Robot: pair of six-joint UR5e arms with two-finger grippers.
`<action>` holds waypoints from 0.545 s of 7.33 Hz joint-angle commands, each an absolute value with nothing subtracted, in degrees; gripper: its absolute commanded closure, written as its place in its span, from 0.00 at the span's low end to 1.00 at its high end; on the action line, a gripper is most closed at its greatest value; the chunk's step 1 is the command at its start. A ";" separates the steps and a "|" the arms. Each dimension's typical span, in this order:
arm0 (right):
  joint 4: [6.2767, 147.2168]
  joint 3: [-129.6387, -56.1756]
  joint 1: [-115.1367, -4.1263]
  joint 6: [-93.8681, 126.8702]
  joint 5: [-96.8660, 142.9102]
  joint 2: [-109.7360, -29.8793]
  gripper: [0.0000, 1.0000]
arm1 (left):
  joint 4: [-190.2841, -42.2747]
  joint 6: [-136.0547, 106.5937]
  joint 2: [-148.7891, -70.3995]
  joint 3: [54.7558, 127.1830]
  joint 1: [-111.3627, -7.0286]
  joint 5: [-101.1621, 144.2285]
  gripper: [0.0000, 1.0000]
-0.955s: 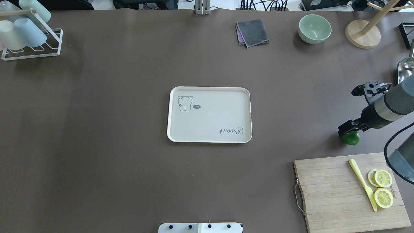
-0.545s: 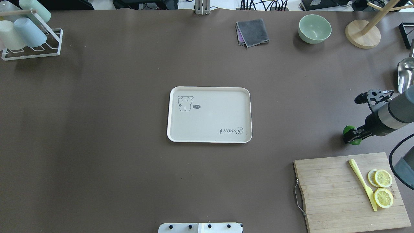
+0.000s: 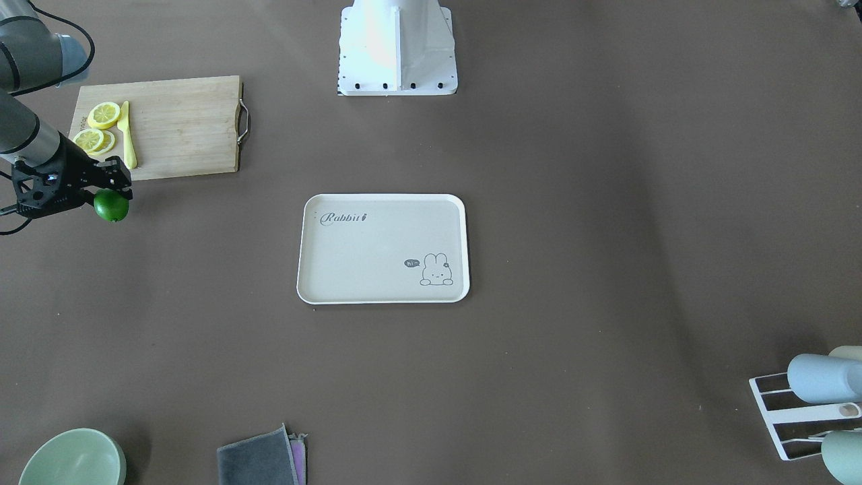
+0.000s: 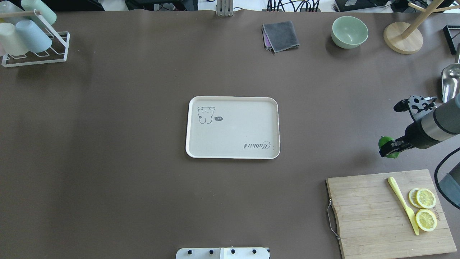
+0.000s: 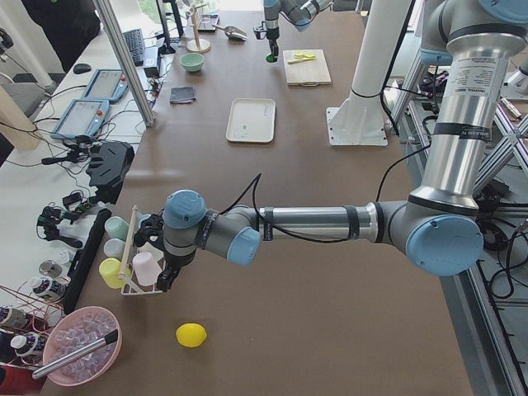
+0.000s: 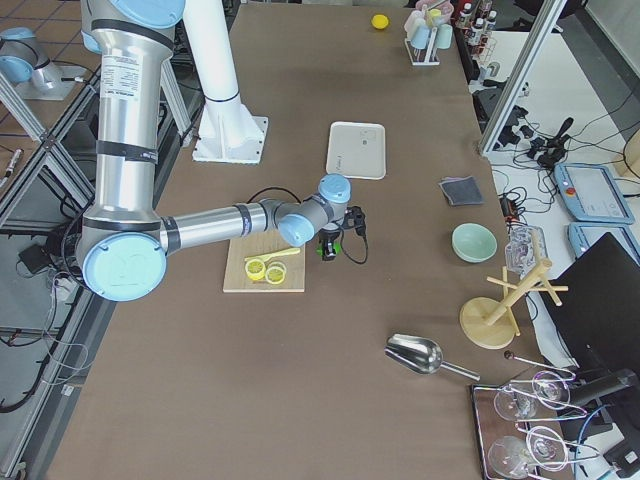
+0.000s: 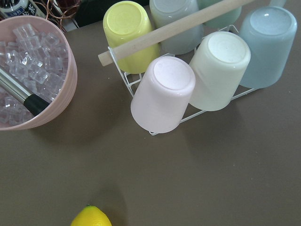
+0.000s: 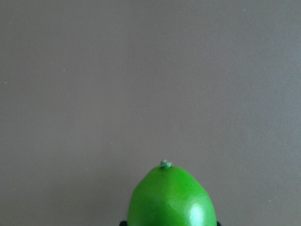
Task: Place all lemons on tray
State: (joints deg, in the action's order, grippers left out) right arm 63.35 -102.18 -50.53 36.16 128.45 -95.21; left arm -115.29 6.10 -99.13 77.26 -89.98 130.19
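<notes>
- The right gripper (image 4: 390, 148) is clamping the green lemon (image 3: 111, 206) at the tray (image 4: 233, 129)'s 3 o'clock
- The yellow lemon (image 5: 190, 334) is lying far off at 9 o'clock; whether the left gripper (image 5: 165, 276) is gaping or closed cannot be told
- Neither lemon is resting on the tray yet

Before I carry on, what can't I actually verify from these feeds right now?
- Right gripper jaws: cut off by the right wrist view's bottom edge under the green lemon; overhead, the gripper covers most of that lemon.
- Left gripper: shows only in exterior left, by the cup rack; open or shut cannot be told.
- Yellow lemon: cut by the left wrist view's bottom edge; outside the overhead and front-facing views.
</notes>
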 commanded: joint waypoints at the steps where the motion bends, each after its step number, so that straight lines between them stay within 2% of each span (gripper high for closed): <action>1: 63.81 -102.74 -54.12 36.21 132.08 -92.39 1.00 | -118.19 8.79 -99.32 72.27 -90.26 130.08 0.02; 4: 63.90 -103.36 -55.02 44.17 133.24 -85.64 1.00 | -125.42 10.27 -99.14 65.05 -90.26 130.08 0.02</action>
State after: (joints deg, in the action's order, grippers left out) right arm 63.82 -103.16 -54.80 40.09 132.97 -89.02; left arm -123.57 9.32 -99.23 67.26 -90.26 130.08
